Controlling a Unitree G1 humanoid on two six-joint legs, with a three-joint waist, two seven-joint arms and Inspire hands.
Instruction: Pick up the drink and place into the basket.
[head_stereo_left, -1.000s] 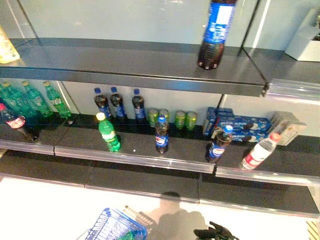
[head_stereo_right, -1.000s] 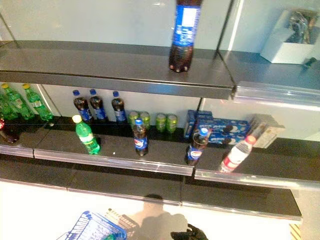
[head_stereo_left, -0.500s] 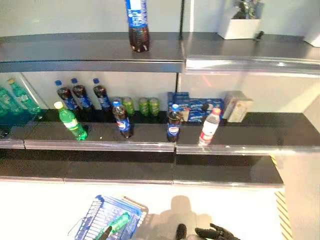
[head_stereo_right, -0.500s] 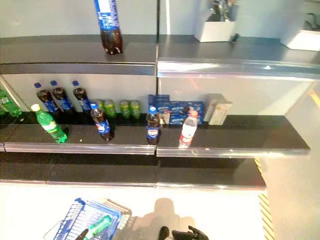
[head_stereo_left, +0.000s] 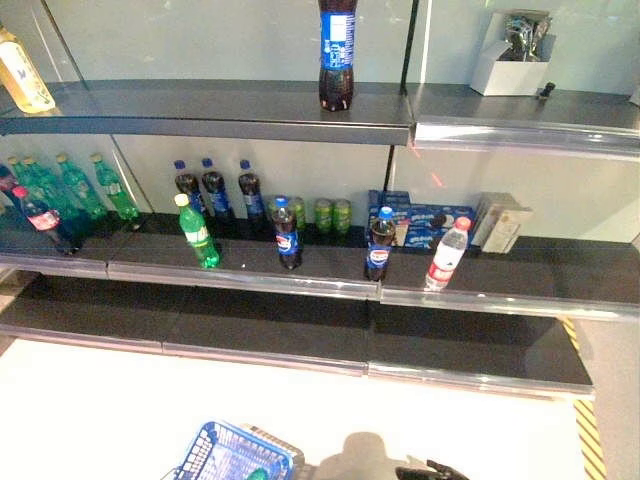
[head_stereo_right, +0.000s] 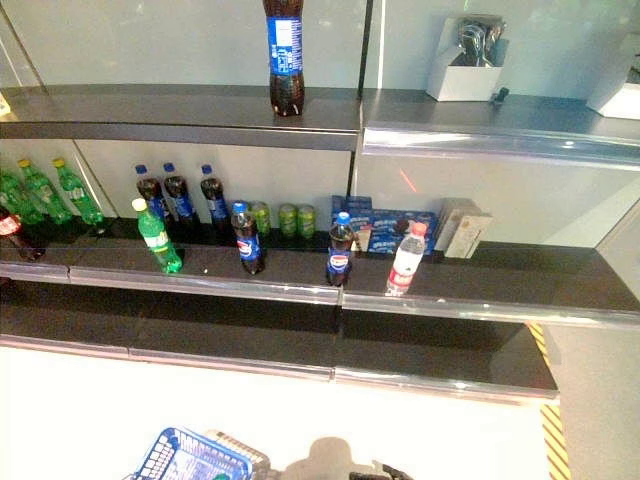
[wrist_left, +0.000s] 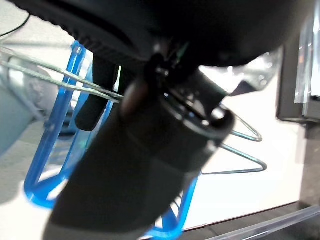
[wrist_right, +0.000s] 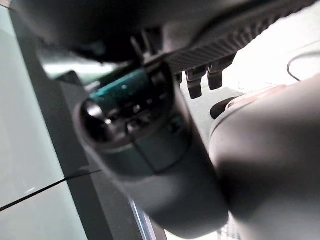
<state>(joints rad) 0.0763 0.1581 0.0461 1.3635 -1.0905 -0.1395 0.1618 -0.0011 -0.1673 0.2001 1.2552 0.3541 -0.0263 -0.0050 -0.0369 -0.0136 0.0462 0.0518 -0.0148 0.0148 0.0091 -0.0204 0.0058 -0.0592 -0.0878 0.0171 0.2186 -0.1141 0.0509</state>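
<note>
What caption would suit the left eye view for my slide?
Stocked drink shelves face the robot: cola bottle on top, green bottle mid-shelf, blue basket below.

My two head cameras look down at the same shelves (head_stereo_left: 260, 110) from well back; each wrist camera sits tight against my own robot hand.

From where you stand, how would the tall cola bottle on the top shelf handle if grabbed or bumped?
The tall cola bottle stands alone and upright on a narrow base, so a bump high up would probably tip it. It looks full, so likely heavy. Its round body would probably roll along the top shelf if it fell.
</note>
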